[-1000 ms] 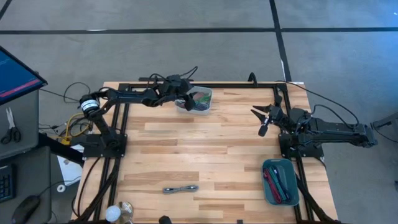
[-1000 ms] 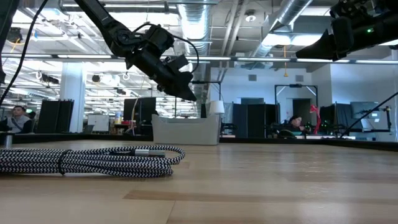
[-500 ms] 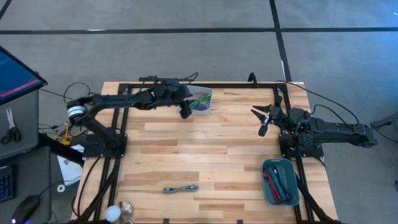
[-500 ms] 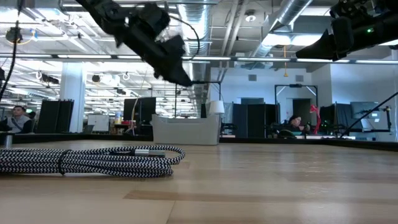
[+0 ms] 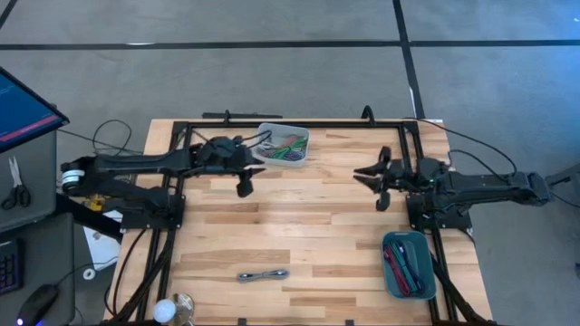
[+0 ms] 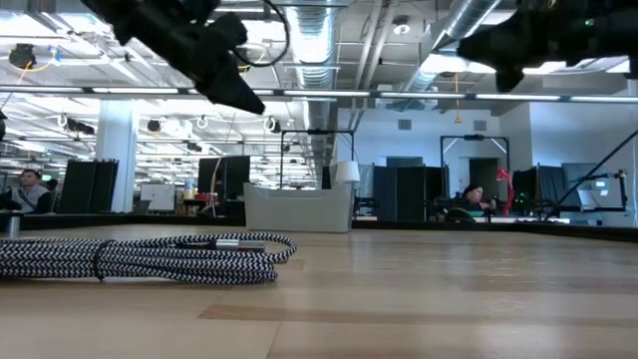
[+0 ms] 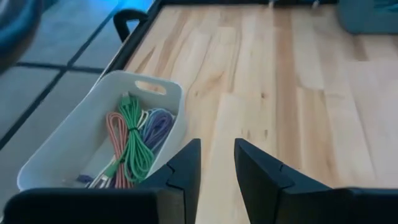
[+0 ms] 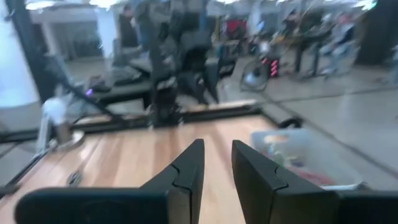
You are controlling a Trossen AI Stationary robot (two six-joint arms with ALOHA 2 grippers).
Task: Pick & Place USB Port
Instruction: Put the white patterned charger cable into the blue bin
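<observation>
Two arms over one big wooden table, so starting with the big stuff. The left arm reaches in from its side, and the left claw hangs above the boards with its fingers parted by a narrow gap and nothing between them. The right arm lies along the opposite side; the right claw is also up off the wood, fingers a little apart and empty.

The white bin sits just beyond the left claw, near the far edge of the table, and it's got a bundle of coloured cables in it: green, pink and purple ones that I can make out from the left wrist view. The teal tray sits near the front edge on the right claw's side, well back from that claw, with a few dark and red items inside that I can't identify.

The braided cable, coiled up with its metal USB plug showing in the low view, lies flat on the wood by the front edge, well apart from both claws and roughly between them sideways.
</observation>
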